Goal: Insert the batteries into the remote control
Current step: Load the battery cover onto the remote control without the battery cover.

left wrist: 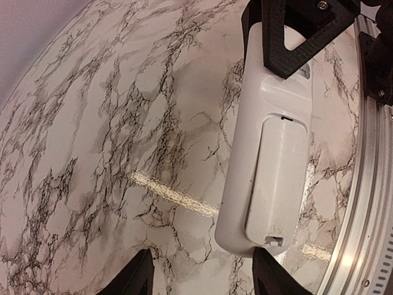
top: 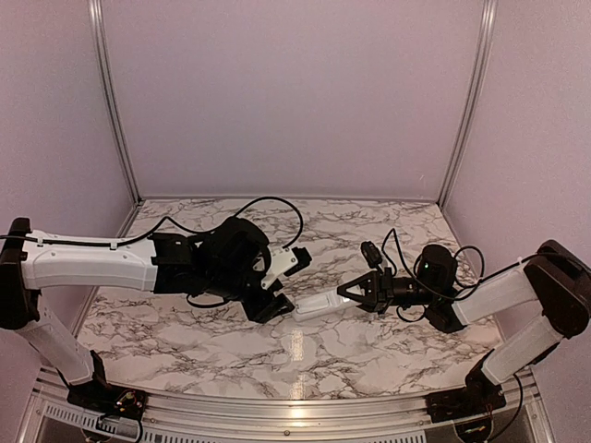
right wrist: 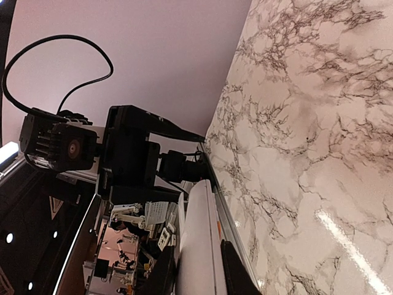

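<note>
Clamped with the right gripper (top: 355, 293) across one end of the remote control (top: 319, 305), the free end reaching out beyond the fingertips. Spread wide and empty at the left gripper (top: 284, 284), just short of that free end. Looks light, rigid, smooth white plastic, probably slick under hard pads; best pinched across the long narrow edges, clear of the battery cover (left wrist: 276, 178). Rounded back, cover shut. No batteries in sight. Glossy marble-patterned table (top: 231, 351) beneath.
</note>
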`<control>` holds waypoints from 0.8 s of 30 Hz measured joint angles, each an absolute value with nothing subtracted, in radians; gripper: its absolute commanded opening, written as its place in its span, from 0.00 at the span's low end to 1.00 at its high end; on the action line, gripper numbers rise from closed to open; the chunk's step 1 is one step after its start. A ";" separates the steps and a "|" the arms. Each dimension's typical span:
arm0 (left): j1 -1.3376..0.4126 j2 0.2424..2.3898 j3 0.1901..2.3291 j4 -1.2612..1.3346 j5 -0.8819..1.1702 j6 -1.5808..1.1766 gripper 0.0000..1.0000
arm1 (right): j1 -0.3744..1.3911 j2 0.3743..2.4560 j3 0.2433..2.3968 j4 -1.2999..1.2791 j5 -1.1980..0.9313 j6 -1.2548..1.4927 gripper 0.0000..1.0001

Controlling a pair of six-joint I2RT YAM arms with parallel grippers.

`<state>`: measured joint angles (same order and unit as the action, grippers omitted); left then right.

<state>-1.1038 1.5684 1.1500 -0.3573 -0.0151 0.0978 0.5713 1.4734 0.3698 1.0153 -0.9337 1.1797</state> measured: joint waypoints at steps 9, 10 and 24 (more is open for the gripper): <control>-1.106 1.579 1.166 -0.362 -0.015 0.105 0.56 | 0.571 1.475 0.370 1.015 -0.933 1.180 0.00; -1.106 1.580 1.166 -0.364 -0.014 0.106 0.56 | 0.571 1.476 0.370 1.015 -0.933 1.180 0.00; -1.108 1.592 1.183 -0.387 -0.009 0.119 0.58 | 0.571 1.483 0.370 1.018 -0.932 1.201 0.00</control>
